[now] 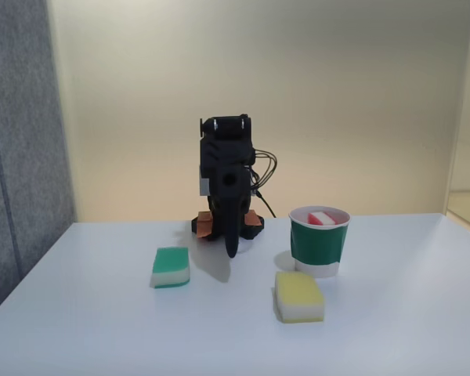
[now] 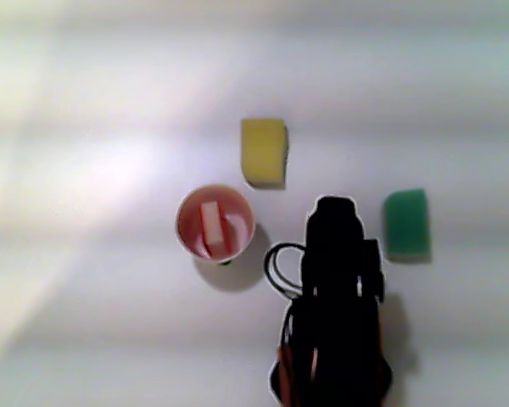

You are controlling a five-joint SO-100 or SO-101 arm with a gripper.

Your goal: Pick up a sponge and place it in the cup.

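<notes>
Fixed view: the red-topped white block sponge (image 1: 322, 218) sits inside the green-banded paper cup (image 1: 319, 242), right of the folded black arm; its gripper (image 1: 232, 249) points down, fingers seemingly together. Green-topped sponge (image 1: 171, 267) left, yellow-topped sponge (image 1: 298, 296) near. Other view: sponge (image 2: 213, 229) stands in the cup (image 2: 187, 242), left of the arm.

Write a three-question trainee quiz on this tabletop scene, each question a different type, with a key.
1. True or false: the red-topped sponge lies on the table beside the cup.
2. Multiple choice: in the fixed view, which sponge sits nearest the cup? A) the green-topped sponge B) the yellow-topped sponge C) a blue-topped sponge
3. Fill in: in the fixed view, the gripper hangs between the green-topped sponge and the ____.

Key:
1. False; it sits inside the cup.
2. B
3. cup
</notes>
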